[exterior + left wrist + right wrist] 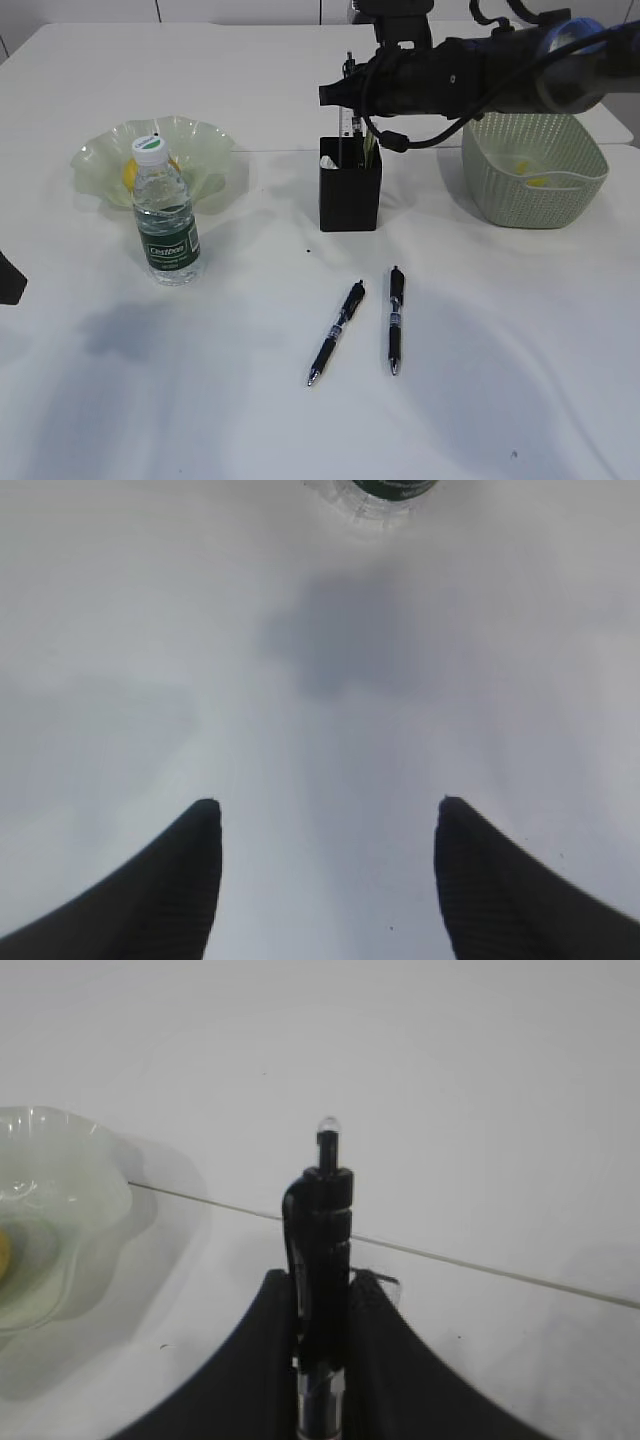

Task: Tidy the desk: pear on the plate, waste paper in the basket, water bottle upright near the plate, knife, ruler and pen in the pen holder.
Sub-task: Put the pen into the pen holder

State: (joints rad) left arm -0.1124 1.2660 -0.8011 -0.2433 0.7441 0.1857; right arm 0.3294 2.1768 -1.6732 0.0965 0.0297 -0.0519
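My right gripper [347,96] is shut on a black pen [322,1210], held upright over the black pen holder [349,196]. It also shows in the right wrist view [322,1282]. A ruler-like strip [351,131] and a green item stick up from the holder. Two more black pens [336,332] [395,318] lie on the table in front of it. The water bottle [166,215] stands upright in front of the green glass plate [205,150], which holds the yellow pear [129,176]. My left gripper [325,815] is open and empty over bare table, just short of the bottle's base [385,492].
The pale green basket [570,160] stands at the right with scraps of white and yellow inside. A black part of the left arm [8,280] shows at the left edge. The plate's rim [70,1175] shows in the right wrist view.
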